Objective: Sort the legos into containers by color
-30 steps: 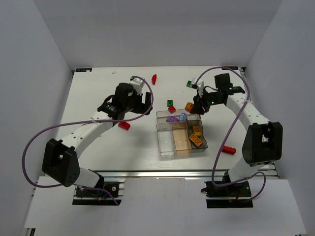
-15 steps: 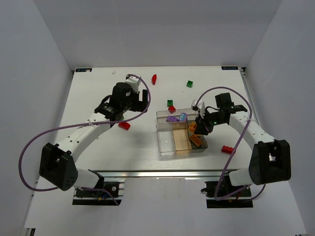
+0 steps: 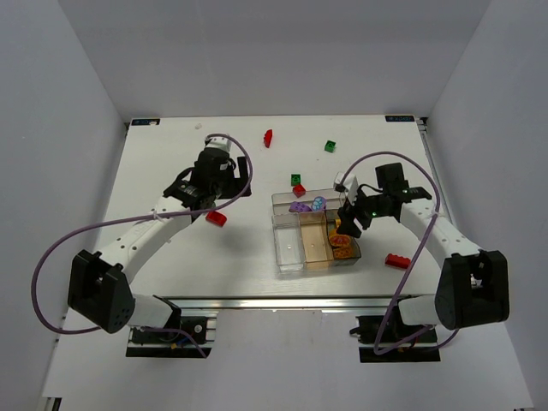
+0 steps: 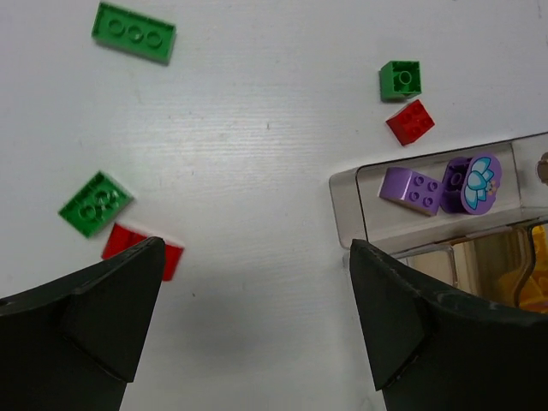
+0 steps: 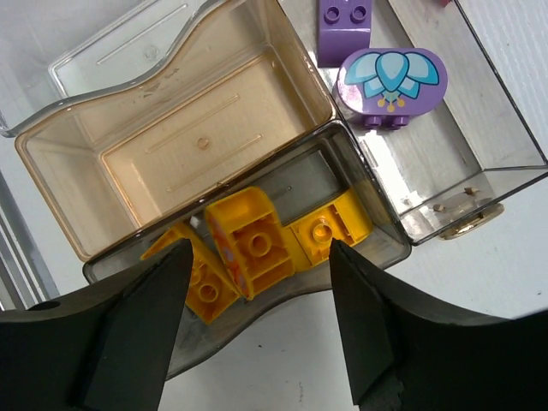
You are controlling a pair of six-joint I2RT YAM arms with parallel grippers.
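1. From the top camera I see the right claw (image 3: 347,224) over the grey compartment at the right end of the tray (image 3: 289,250). From there I cannot tell whether it is pinching anything.
2. Its wrist camera settles that. The right claw (image 5: 257,282) gapes, with both fingers clear of the yellow bricks (image 5: 257,244) lying in that grey compartment, one of them tilted.
3. The same view shows the lilac pieces (image 5: 390,81) in the wide compartment, one printed with a flower. From above they are only small blobs.
4. The left claw (image 3: 218,181) hangs left of the tray above the desk (image 3: 171,154), with a red brick (image 3: 216,218) just beside it.
5. Its wrist camera shows the left claw (image 4: 257,291) spread wide and empty. It also shows a green brick (image 4: 96,203) just beside that red brick; I cannot find this green one in the top view.
6. Only the top camera shows the second red brick (image 3: 397,260), on the desk right of the tray.
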